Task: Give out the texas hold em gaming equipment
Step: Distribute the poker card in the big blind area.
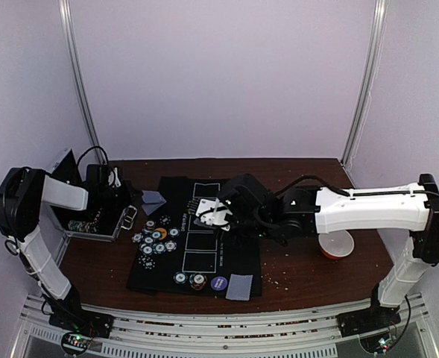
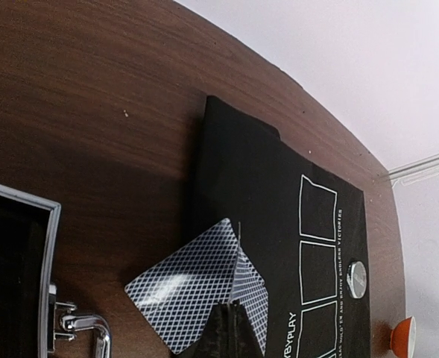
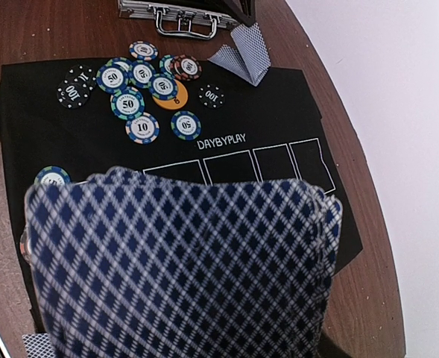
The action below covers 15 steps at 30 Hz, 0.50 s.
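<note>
Top external view shows a job that looks only partly done. A black mat (image 1: 197, 250) lies on the brown table (image 1: 308, 268). A bunch of poker chips (image 1: 156, 239) sits close together on the left part of the mat. They do not look shared out yet.

At the near edge of the mat one spot seems to be set up. It has two chips (image 1: 180, 277), a purple disc (image 1: 219, 283) just beside them, and a small pile of cards (image 1: 240, 286) lying face down.

A pair of cards (image 2: 197, 291) is at the far left corner of the mat, next to the open case (image 1: 92, 224). They tilt up like a little tent. The left gripper (image 1: 130, 200) is right by them, but the pictures do not show if its fingers are apart or pinching the cards. A silver disc (image 2: 357, 280) rests on the mat beside the white boxes (image 3: 271, 164). The boxes that show have no cards in them.

The right gripper (image 1: 218, 212) hangs over the middle of the mat. It looks squeezed tight on the deck of cards (image 3: 182, 261), which fans out and fills its wrist view, hiding the fingers.

So most of the work seems to be left. More cards need dealing, and the chips need to go to each place. The orange bowl (image 1: 337, 246) stands off to the right, well apart from the mat
</note>
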{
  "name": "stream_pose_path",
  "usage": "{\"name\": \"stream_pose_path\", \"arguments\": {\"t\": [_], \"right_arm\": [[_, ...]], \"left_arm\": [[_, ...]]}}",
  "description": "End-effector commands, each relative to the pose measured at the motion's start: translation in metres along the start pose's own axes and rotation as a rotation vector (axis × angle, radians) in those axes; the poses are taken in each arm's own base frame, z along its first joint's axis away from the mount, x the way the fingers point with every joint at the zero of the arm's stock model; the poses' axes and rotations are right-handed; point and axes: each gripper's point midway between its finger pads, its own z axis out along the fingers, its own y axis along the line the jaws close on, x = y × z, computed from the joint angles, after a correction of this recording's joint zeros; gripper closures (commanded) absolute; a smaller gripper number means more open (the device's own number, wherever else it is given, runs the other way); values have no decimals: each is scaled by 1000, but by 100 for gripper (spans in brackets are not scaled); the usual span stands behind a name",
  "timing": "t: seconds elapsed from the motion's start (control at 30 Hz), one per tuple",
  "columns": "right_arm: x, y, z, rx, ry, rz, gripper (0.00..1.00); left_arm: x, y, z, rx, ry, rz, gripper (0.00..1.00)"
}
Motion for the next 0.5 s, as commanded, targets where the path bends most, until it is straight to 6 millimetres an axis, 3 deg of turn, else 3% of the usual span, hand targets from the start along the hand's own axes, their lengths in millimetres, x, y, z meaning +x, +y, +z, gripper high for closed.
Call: {"name": "stream_pose_path", "arguments": {"t": [0.0,0.2,0.47], "right_arm": [[4,-3,-3,-1,8,13,52],[6,-1,0,-11,16,11,52],[5,0,3,-18,17,8,52]], "left_arm": [[-18,-6,3,60,-85,-7,100],[-7,8,14,24,-41,-27,100],[12,23,13,-16,4,-51,100]]}}
